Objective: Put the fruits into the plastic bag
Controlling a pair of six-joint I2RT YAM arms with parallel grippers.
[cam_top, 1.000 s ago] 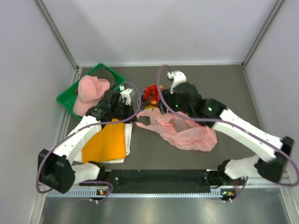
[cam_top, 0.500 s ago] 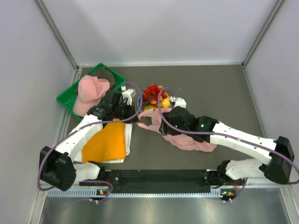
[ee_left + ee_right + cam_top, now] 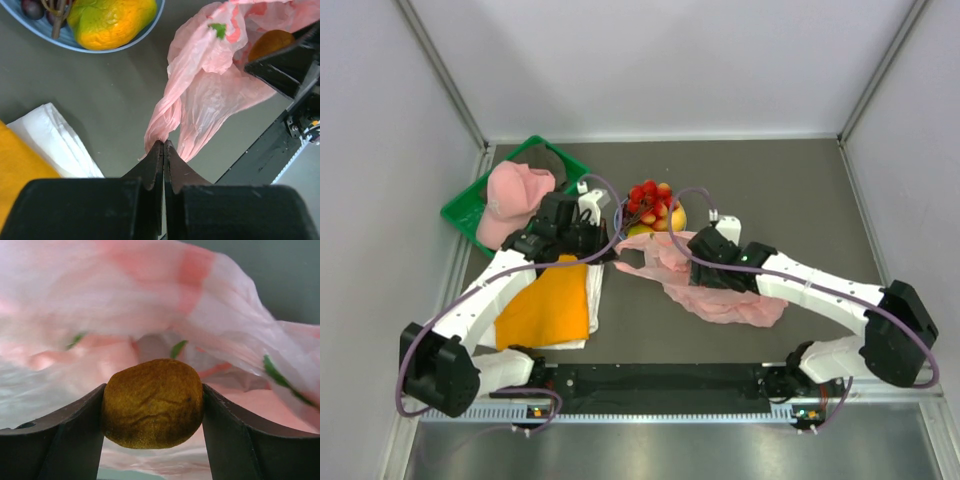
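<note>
Plainly the step in hand is dropping a fruit into the bag: the right tool (image 3: 153,399) is clamped on the brown kiwi (image 3: 150,407), one dark finger on each side, with pink film filling the wrist view behind it. The left tool (image 3: 163,150) is pinched tight on a twisted strand of the plastic bag (image 3: 210,95), probably a handle loop, holding that edge well above the worktop (image 3: 90,95). To do this well, the right arm should likely carry the kiwi well past the rim before its fingers part, since how deep it sits cannot be told. The left tool should stay put so the mouth does not collapse. The bag is thin, crinkly and translucent with small green marks, so it may cling to the fingers or drag along as they back out; a slow, straight retreat seems wise. The kiwi is round, matte and faintly wrinkled, so it should roll once freed. Beside the bag, the pale blue plate (image 3: 132,45) carries a glossy orange-green mango (image 3: 110,20), dark grapes (image 3: 32,7) and shiny red fruits (image 3: 648,197).
</note>
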